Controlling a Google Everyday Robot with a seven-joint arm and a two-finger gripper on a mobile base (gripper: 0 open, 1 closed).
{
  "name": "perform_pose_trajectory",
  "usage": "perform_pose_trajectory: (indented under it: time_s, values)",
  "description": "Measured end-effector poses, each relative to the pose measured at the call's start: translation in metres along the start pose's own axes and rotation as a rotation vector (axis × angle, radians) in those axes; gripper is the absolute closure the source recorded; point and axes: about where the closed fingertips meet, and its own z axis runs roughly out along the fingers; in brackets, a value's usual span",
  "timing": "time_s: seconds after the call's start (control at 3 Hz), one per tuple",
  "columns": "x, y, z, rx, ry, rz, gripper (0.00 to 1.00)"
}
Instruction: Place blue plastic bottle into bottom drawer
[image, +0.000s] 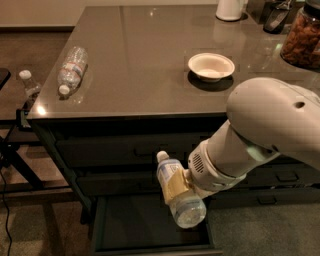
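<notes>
I see the blue bottle (179, 199) tilted, cap up and to the left, held in the air over the open bottom drawer (134, 222), in front of the closed drawer fronts above it. The tool (174, 187) is clamped across its middle, one finger showing across its front. The drawer's front edge is cut off below. On the tabletop (140, 45) a clear bottle (71, 70) and a bowl (211, 66) sit well apart. The arm (260, 130) slants down-left from the right.

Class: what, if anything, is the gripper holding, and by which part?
The gripper holds the blue plastic bottle around its middle, above the open bottom drawer.
</notes>
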Motion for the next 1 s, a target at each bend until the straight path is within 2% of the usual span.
perform_pose_trajectory:
  time_s: [0.33,0.67,1.0]
  values:
    - [0.0,0.0,0.0,0.0,0.0,0.0,1.0]
    - [0.014,-0.007,0.03,-0.032,0.045,0.05,1.0]
    - [0.037,-0.026,0.078,-0.041,0.087,0.132,1.0]
